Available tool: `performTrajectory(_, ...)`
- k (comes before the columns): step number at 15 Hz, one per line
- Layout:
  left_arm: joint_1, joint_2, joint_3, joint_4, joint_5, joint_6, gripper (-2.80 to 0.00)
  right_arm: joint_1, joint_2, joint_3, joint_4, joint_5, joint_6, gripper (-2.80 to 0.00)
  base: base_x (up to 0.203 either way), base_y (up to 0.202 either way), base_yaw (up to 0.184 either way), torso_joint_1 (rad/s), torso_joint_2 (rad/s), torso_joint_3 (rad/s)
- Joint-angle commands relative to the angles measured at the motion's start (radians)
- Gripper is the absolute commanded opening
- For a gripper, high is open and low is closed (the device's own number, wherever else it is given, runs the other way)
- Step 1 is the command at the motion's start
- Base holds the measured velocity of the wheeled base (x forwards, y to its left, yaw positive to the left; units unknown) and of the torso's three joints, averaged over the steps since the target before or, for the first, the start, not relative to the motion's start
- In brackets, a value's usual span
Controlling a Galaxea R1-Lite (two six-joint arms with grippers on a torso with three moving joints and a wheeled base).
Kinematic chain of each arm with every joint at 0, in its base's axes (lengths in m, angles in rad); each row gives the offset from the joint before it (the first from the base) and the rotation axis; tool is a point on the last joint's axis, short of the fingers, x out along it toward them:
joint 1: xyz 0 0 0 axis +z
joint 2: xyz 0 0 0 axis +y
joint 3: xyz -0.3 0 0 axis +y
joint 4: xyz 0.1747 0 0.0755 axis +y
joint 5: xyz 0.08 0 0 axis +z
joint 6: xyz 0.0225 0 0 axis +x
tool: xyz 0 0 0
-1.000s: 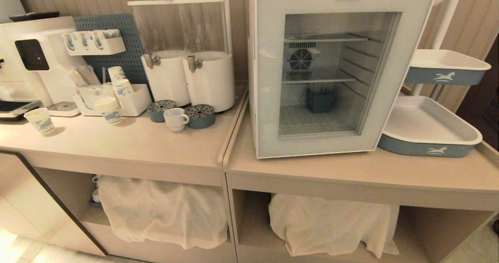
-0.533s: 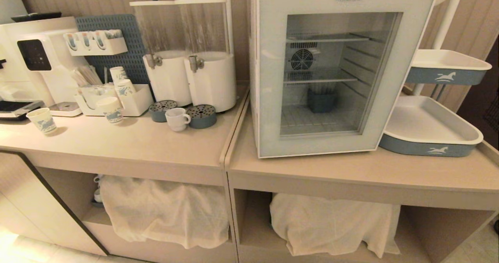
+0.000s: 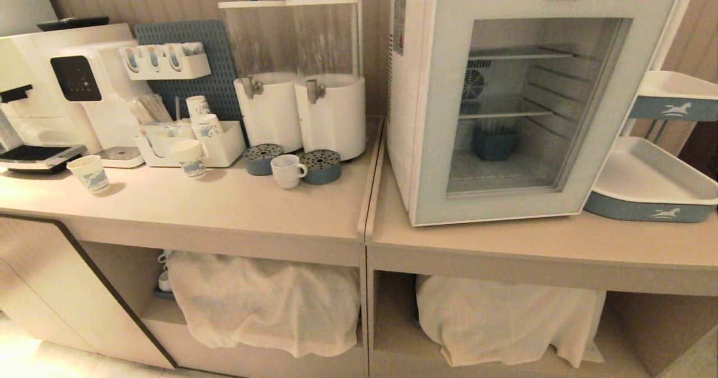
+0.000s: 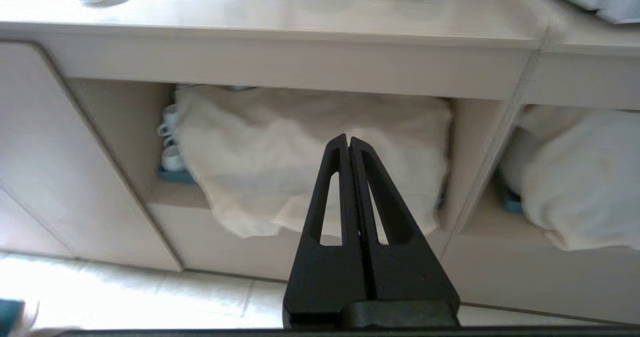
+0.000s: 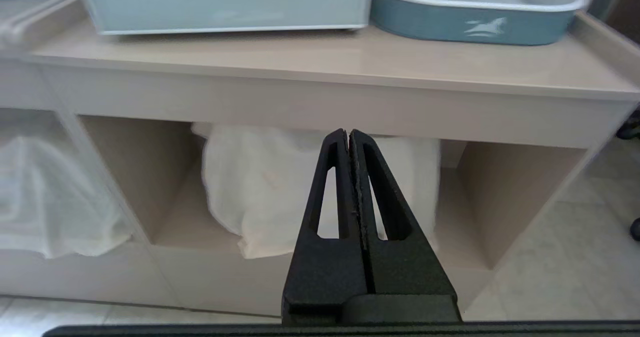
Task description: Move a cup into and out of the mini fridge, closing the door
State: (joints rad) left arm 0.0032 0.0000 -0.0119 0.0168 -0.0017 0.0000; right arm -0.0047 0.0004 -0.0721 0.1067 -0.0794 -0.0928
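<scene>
White cup (image 3: pixel 286 171), white mini fridge (image 3: pixel 426 114), blue-printed paper cups (image 3: pixel 90 174)

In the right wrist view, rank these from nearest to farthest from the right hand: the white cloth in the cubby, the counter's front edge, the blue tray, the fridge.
1. White cloth, in the cubby just past the shut right hand.
2. Counter edge, above the cubby.
3. Blue tray and fridge, both back on the countertop, tray on the right of the fridge; too close to call.

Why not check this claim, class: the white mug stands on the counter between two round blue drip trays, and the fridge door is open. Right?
Not quite. The head view shows the fridge door shut. The mug does stand on the counter between the two drip trays.
</scene>
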Motion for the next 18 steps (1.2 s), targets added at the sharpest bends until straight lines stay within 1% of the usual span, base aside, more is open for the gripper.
performTrajectory(1,0.0,0.0,0.003,0.0,0.0,-0.002,-2.8,0.0,0.0,0.0,0.001,0.0,-0.001,-2.8,0.0,0.193,0.005,0.001,0.01,0.001)
performTrajectory(18,0.0,0.0,0.0,0.0,0.0,-0.003,-2.8,0.0,0.0,0.0,0.001,0.0,-0.001,-2.8,0.0,0.194,-0.001,0.001,0.0,0.004)
